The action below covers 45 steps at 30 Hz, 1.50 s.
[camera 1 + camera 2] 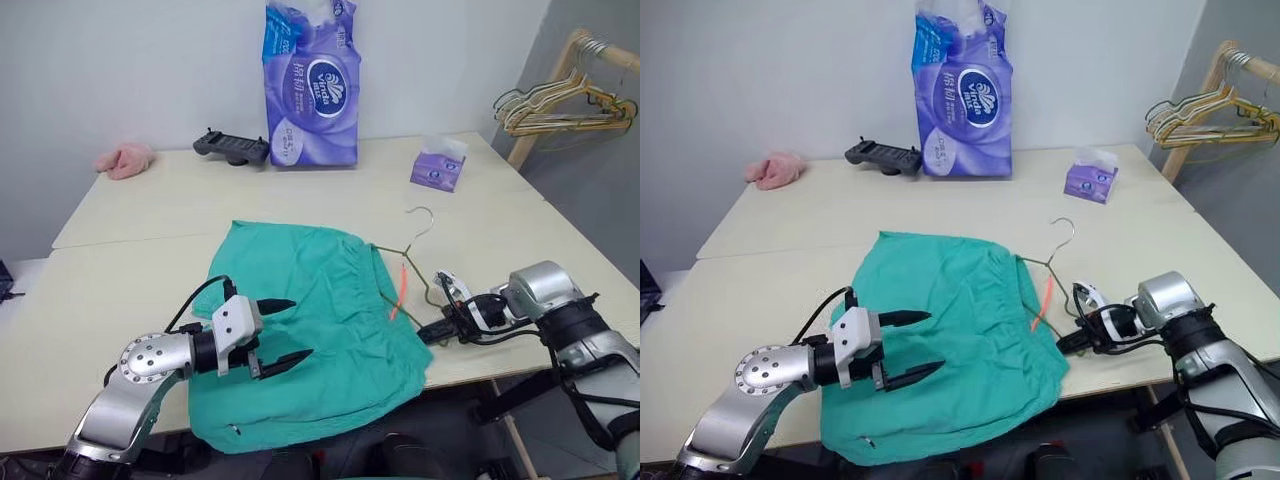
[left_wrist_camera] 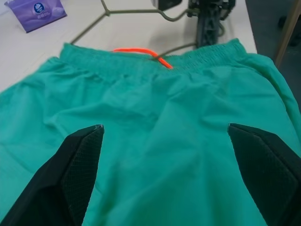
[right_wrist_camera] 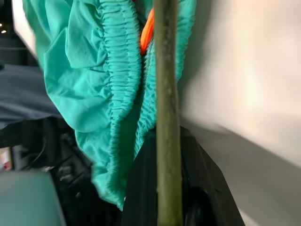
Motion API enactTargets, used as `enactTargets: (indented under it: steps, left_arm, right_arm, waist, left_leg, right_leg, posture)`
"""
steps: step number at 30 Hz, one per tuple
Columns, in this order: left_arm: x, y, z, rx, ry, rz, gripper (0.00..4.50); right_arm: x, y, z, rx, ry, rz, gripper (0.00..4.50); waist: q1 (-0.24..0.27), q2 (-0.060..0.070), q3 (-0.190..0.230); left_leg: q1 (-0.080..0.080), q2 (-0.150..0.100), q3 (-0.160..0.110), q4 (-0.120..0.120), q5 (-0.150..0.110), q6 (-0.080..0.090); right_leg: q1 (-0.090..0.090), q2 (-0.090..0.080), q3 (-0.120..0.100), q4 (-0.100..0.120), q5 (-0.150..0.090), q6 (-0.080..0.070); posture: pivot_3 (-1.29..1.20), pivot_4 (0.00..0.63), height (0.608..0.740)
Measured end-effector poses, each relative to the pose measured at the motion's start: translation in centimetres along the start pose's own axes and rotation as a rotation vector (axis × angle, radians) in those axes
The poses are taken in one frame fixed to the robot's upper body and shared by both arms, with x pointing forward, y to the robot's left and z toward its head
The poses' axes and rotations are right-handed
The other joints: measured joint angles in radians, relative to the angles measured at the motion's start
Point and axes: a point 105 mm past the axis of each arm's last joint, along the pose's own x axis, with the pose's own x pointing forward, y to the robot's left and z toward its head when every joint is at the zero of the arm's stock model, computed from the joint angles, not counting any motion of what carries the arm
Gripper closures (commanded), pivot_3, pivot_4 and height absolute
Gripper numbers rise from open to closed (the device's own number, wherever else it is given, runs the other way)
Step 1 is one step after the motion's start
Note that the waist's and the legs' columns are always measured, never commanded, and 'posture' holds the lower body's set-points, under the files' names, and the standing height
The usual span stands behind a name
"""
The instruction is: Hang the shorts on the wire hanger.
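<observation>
Head view: shorts (image 1: 320, 330) flat on tabletop (image 1: 130, 300), waistband toward wire hanger (image 1: 405, 262). Left claw (image 1: 282, 331) spread wide, empty, over the fabric. Right claw (image 1: 436, 333) closed on the hanger wire.
Left wrist: fingers (image 2: 70, 179) apart above shorts.
Right wrist: wire pinched beside waistband.

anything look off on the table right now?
Mostly fine. The shorts hang partly over the table's near edge, so they might slide. The wire hanger lies half tucked under the waistband, with the right end effector shut on its wire.
</observation>
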Motion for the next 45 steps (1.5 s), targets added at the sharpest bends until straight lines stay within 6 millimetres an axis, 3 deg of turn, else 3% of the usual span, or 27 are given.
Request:
enactTargets:
  steps: [8, 12, 15, 17, 20, 22, 24, 26, 30, 32, 35, 39, 45]
  left_arm:
    - [-0.3, 0.1, -0.5, -0.024, 0.027, -0.034, 0.01]
    - [-0.3, 1.9, 1.2, 0.002, 0.022, -0.066, 0.01]
    - [-0.5, 5.1, 4.0, 0.053, -0.007, -0.050, 0.01]
    - [-0.9, 8.3, 7.2, 0.092, -0.035, -0.028, 0.01]
    - [-1.8, 12.7, 13.8, 0.145, -0.114, 0.005, 0.01]
    - [-3.3, 14.7, 19.2, 0.231, -0.183, 0.029, 0.01]
    - [-4.1, 15.6, 21.3, 0.283, -0.197, 0.024, 0.01]
    - [-3.9, 16.7, 20.4, 0.331, -0.114, 0.010, 0.01]
    - [-1.7, 17.9, 14.3, 0.327, 0.096, -0.054, 0.01]
    - [-0.8, 18.1, 12.4, 0.354, 0.159, -0.080, 0.01]
    - [-0.3, 18.7, 11.9, 0.399, 0.189, -0.066, 0.01]
    - [0.8, 19.0, 12.7, 0.455, 0.177, -0.061, 0.01]
    - [2.3, 18.4, 11.6, 0.499, 0.226, -0.106, 0.01]
  right_arm:
    - [-2.0, 1.5, 3.3, -0.205, -0.115, -0.044, 4.50]
    - [-3.4, 1.7, 5.8, -0.458, -0.189, -0.196, 4.50]
    - [-4.1, 1.9, 7.3, -0.678, -0.219, -0.333, 4.50]
    - [-4.3, 2.0, 8.2, -0.804, -0.227, -0.421, 4.50]
    - [-4.4, 2.0, 9.2, -0.940, -0.236, -0.526, 4.50]
    - [-4.2, 2.3, 10.0, -1.030, -0.246, -0.576, 4.50]
    - [-4.4, 2.3, 10.6, -1.081, -0.256, -0.622, 4.50]
    - [-4.9, 2.4, 11.2, -1.154, -0.262, -0.683, 4.50]
    - [-5.4, 3.6, 12.3, -1.293, -0.280, -0.744, 4.50]
    - [-5.6, 4.5, 12.7, -1.356, -0.289, -0.765, 4.50]
    - [-5.6, 5.6, 12.9, -1.411, -0.299, -0.773, 4.50]
    - [-5.7, 7.1, 13.1, -1.498, -0.303, -0.800, 4.50]
    - [-5.9, 8.2, 13.3, -1.567, -0.298, -0.850, 4.50]
  waist:
    - [0.003, 0.003, 0.002]
    - [0.005, 0.003, 0.002]
    - [0.008, 0.003, 0.002]
    - [0.007, 0.002, 0.002]
    - [0.005, -0.002, 0.005]
    - [-0.002, -0.003, 0.004]
    - [-0.011, 0.003, 0.001]
    - [-0.014, 0.005, 0.000]
    - [-0.014, 0.004, 0.001]
    - [-0.013, 0.004, 0.000]
    - [-0.013, 0.002, -0.001]
    - [-0.012, 0.002, -0.001]
    - [-0.019, 0.001, -0.002]
  left_leg:
    - [-0.015, -0.001, -0.004, 0.001, 0.000, 0.000]
    - [-0.017, -0.001, -0.009, 0.002, 0.000, -0.001]
    - [-0.017, -0.002, -0.012, 0.002, 0.001, -0.001]
    - [-0.018, -0.002, -0.014, 0.002, 0.002, -0.004]
    - [-0.019, -0.003, -0.015, 0.003, 0.003, -0.005]
    - [-0.019, -0.004, -0.014, 0.002, 0.003, -0.006]
    - [-0.017, -0.005, -0.009, 0.001, 0.005, -0.009]
    - [-0.017, -0.005, -0.008, -0.001, 0.005, -0.009]
    - [-0.021, -0.004, -0.013, 0.001, 0.005, -0.010]
    - [-0.026, -0.004, -0.013, 0.003, 0.005, -0.010]
    - [-0.037, -0.004, -0.011, 0.005, 0.006, -0.011]
    - [-0.037, -0.004, -0.011, 0.004, 0.006, -0.011]
    - [-0.035, -0.004, -0.010, 0.004, 0.006, -0.011]
  right_leg:
    - [-0.013, -0.002, -0.004, 0.000, 0.003, -0.005]
    - [-0.012, -0.002, -0.010, -0.001, 0.002, -0.003]
    - [-0.011, -0.002, -0.013, -0.001, 0.002, -0.002]
    - [-0.011, -0.002, -0.015, -0.001, 0.001, -0.002]
    - [-0.011, -0.001, -0.016, 0.000, 0.002, -0.004]
    - [-0.011, -0.002, -0.015, 0.000, 0.004, -0.006]
    - [-0.011, -0.003, -0.013, -0.001, 0.004, -0.006]
    - [-0.013, -0.003, -0.012, -0.001, 0.003, -0.006]
    - [-0.015, -0.002, -0.013, 0.000, 0.003, -0.007]
    - [-0.019, -0.002, -0.012, 0.001, 0.003, -0.007]
    - [-0.030, -0.002, -0.012, 0.003, 0.005, -0.009]
    - [-0.030, -0.003, -0.012, 0.002, 0.005, -0.009]
    - [-0.030, -0.003, -0.012, 0.004, 0.005, -0.009]
  posture:
    - [0.11, 0.056, 0.740]
    - [0.10, 0.048, 0.740]
    - [0.09, 0.045, 0.740]
    - [0.09, 0.041, 0.740]
    - [0.08, 0.033, 0.740]
    - [0.08, 0.030, 0.740]
    - [0.07, 0.026, 0.740]
    - [0.07, 0.020, 0.740]
    - [0.04, 0.012, 0.740]
    - [0.04, 0.009, 0.740]
    - [0.01, 0.005, 0.740]
    - [0.00, 0.000, 0.740]
    - [-0.02, 0.000, 0.740]
